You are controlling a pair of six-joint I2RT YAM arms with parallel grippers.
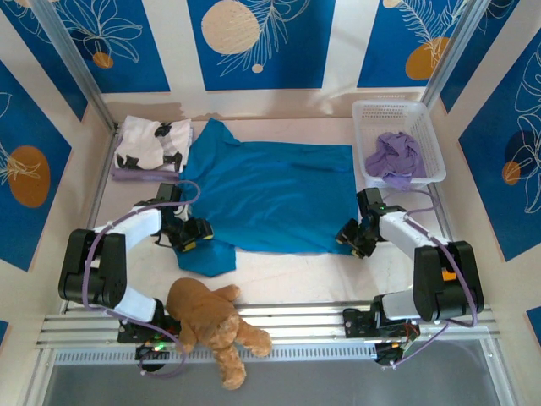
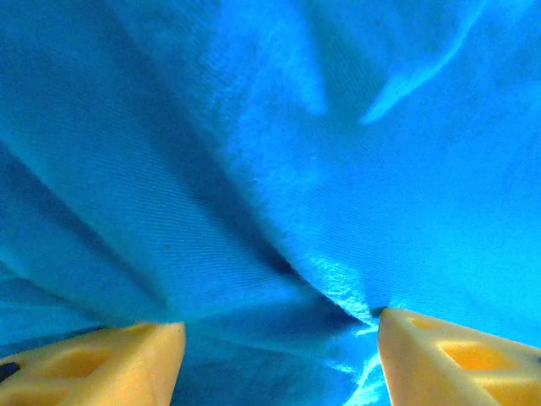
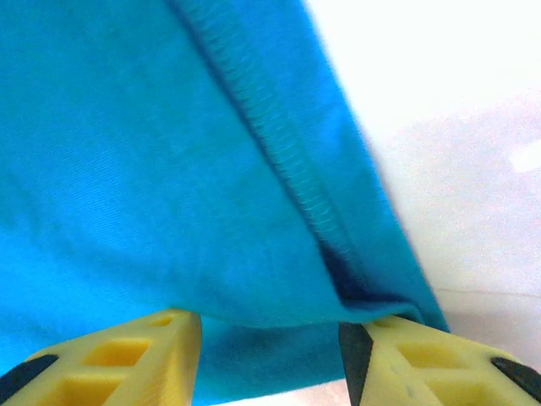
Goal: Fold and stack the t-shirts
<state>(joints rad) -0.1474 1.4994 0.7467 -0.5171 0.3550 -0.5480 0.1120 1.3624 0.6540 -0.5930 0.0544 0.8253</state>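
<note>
From above, the blue shirt lies spread out between the two claws. The left claw sits at its near left corner and the right claw at its near right corner.

In the left wrist view, the left claw is released, fingers apart. Rumpled blue shirt lies between and ahead of them.

In the right wrist view, the right claw is released too. It straddles the shirt's stitched edge, with bare table to the right.
</note>
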